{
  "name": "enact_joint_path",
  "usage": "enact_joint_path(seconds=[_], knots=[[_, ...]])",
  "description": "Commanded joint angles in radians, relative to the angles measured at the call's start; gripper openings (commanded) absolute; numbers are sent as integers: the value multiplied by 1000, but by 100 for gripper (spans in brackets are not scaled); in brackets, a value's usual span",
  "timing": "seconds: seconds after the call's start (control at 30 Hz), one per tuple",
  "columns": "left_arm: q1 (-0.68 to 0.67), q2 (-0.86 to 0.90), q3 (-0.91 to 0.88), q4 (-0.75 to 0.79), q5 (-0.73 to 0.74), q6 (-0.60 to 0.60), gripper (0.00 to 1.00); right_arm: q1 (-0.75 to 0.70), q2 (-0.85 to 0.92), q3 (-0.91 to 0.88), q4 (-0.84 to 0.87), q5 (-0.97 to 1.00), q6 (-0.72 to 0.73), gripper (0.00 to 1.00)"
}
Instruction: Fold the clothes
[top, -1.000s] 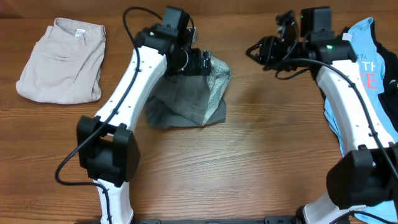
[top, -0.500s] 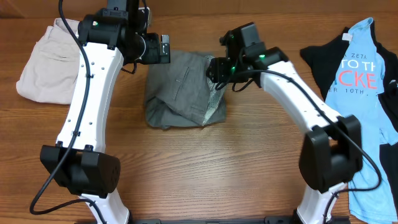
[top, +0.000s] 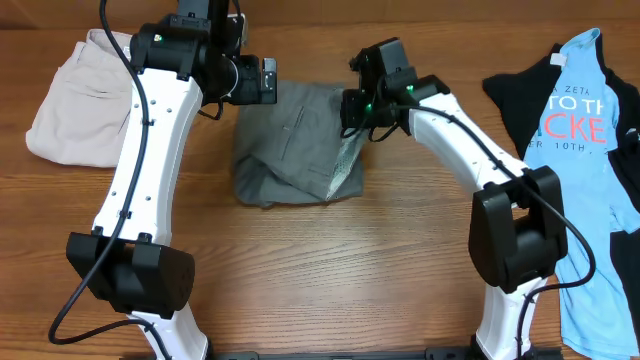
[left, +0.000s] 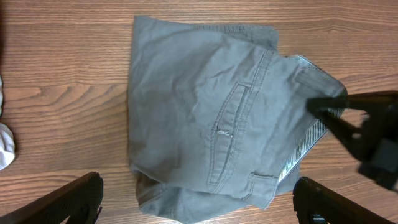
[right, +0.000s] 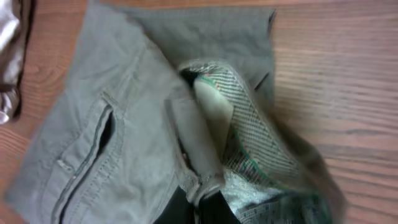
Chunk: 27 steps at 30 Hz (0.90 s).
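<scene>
On the table (top: 400, 280), dark grey shorts (top: 285, 140) lie waistband rightward.

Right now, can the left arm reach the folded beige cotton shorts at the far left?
Probably yes: the left gripper is open and empty by the dark grey cotton shorts, and the beige shorts lie uncovered next to that arm.

My wooden table (top: 400, 260) carries the dark grey shorts (top: 290, 150), lying beneath my left gripper (top: 268, 80) and right gripper (top: 350, 110). Beige shorts (top: 70, 110) lie to the left of my left gripper. The light blue T-shirt (top: 590, 170) and black garment (top: 515, 95) lie well beyond my right.
</scene>
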Motion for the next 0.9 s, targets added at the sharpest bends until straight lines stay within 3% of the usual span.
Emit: enact_joint_path(seconds=[0.0, 0.1, 0.37, 0.43, 0.63, 0.87], knots=[[-5, 0, -7, 1, -6, 23, 100, -41, -20, 88, -40, 65, -3, 4], [-5, 0, -7, 0, -6, 37, 100, -73, -7, 84, -84, 150, -4, 4], [-6, 0, -7, 0, -6, 42, 100, -111, 59, 82, -96, 137, -7, 7], [-6, 0, -7, 3, -6, 42, 100, -119, 45, 105, -124, 137, -6, 33], [-33, 1, -7, 34, -3, 45, 100, -178, -19, 288, -336, 137, 1, 92], [-199, 45, -7, 127, -6, 68, 100, -382, -42, 389, -543, 66, 45, 100]])
